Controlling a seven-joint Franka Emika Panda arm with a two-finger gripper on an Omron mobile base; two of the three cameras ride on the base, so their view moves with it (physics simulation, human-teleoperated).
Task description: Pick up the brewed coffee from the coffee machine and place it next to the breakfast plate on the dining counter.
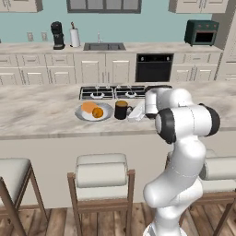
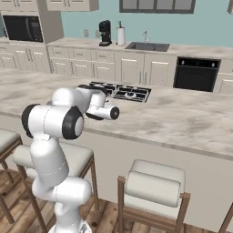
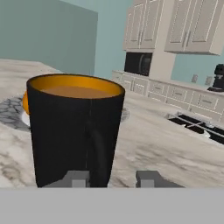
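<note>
Gripper [image 3: 113,178] fingers rise at the bottom of the hand view with a gap between them, the left tip against the foot of the mug and the right one clear of it; whether the jaws grip or have let go I cannot tell from these pictures.

Largest first: the dining counter [image 1: 41,113] runs across the base views, with the black gas hob [image 1: 113,92] set into it. On the back counter the coffee machine [image 1: 57,35] stands well away, beside a white paper-towel roll [image 1: 74,37] (its tray looks bare, though it is too small to be sure). The breakfast plate [image 1: 81,116] lies in front of the hob, holding orange-brown pastries [image 1: 92,109]. The brewed coffee [image 1: 121,110] stands upright on the marble just beside the plate's right rim, liquid level in the cup.

By my judgement, the carry is done and the mug sits where the task wants it. What seems left is small: the fingers parting fully, then the hand drawing back without nudging the mug or catching its handle.
</note>
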